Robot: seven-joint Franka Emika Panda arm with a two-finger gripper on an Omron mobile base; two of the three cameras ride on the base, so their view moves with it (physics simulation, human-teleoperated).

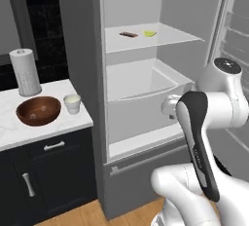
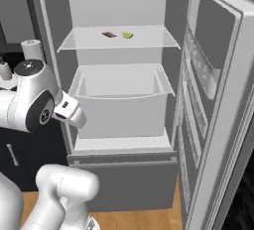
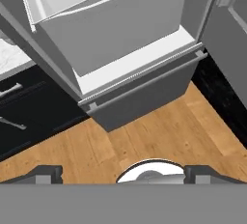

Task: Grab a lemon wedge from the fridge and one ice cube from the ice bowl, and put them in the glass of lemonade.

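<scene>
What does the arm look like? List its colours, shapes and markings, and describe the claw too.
The arm is made of glossy white rounded shells with a long dark grey panel along one link and a dark round cap at a joint. Another joint carries a flat dark disc on top with small pale marks. The claw ends in two small dark grey blocky fingertips.

Hidden, cropped or unclear items

My fingertips (image 3: pixel 46 174) barely clear the hand view's bottom, spread wide; my arm hides the fridge's (image 1: pixel 146 74) lower right corner; ice in the ice bowl (image 1: pixel 38 110) too small to tell; fridge door (image 2: pixel 218 100) cropped right.
</scene>
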